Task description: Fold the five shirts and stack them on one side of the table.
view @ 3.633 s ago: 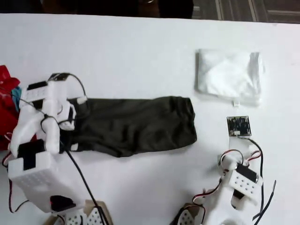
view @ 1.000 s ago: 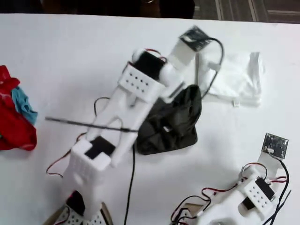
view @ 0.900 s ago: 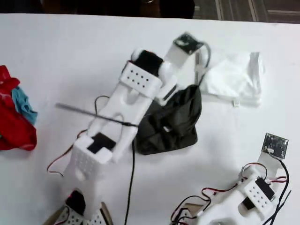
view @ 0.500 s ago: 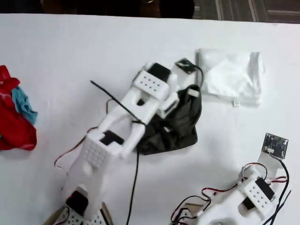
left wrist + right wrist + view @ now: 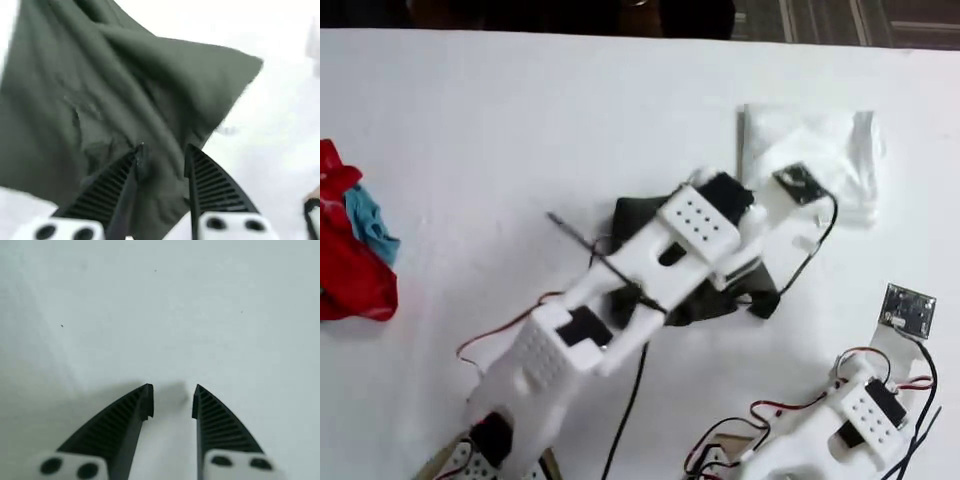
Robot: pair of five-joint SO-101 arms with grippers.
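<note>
A dark green shirt [image 5: 635, 222] lies bunched in the middle of the table, mostly under my left arm [image 5: 650, 275], which stretches across it toward the right. My left gripper [image 5: 164, 150] is over the shirt's right end with its fingers slightly open and nothing between them. A folded white shirt [image 5: 810, 160] lies at the back right. Red and teal shirts [image 5: 350, 250] sit crumpled at the left edge. My right gripper [image 5: 172, 395] hangs slightly open over bare white table, its arm [image 5: 865, 410] at the front right.
The tabletop [image 5: 520, 120] is white. A black cable [image 5: 620, 420] trails from the left arm toward the front edge. Wires loop around the right arm's base [image 5: 760, 440].
The left arm carried the shirt's left end across to the right, doubling the shirt over, then swung down toward the front right. The right arm drew back slightly to the right.
</note>
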